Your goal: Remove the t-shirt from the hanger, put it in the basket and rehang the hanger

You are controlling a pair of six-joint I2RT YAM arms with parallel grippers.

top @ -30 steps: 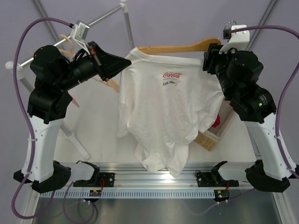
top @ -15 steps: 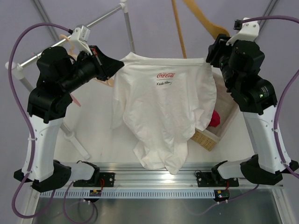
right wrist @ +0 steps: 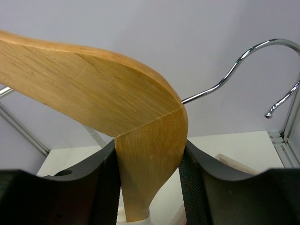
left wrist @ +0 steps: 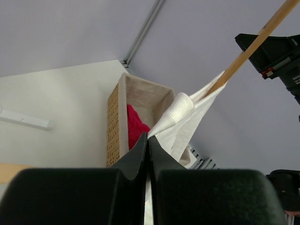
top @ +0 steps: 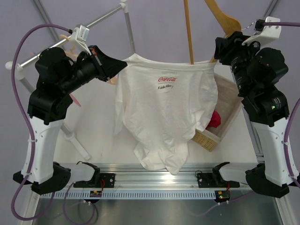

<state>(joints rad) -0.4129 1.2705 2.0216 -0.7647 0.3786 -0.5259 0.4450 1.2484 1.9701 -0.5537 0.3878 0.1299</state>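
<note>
The white t-shirt (top: 164, 112) hangs in the air, small red script facing up. My left gripper (top: 123, 66) is shut on its left shoulder; in the left wrist view (left wrist: 148, 138) the cloth (left wrist: 180, 110) runs out from between the closed jaws. The wooden hanger (top: 226, 18) stands tilted steeply upward, its straight bar (top: 188, 33) still reaching down into the shirt's right shoulder. My right gripper (top: 224, 46) is shut on the hanger's wooden middle (right wrist: 149, 154), with the silver hook (right wrist: 234, 65) sticking out beyond. The bar also shows in the left wrist view (left wrist: 253, 47).
A wicker basket (top: 224, 123) holding a red cloth (top: 214, 119) sits on the table at the right, under the shirt's edge. A white clothes rail (top: 98, 19) with a pink hanger (top: 69, 43) crosses the back left. Its post (top: 77, 143) lies by the left arm.
My right gripper has risen and swung the hanger from level to steeply upright, drawing most of it out of the shirt. The shirt's right shoulder did not lift with it. The left arm barely moved.
</note>
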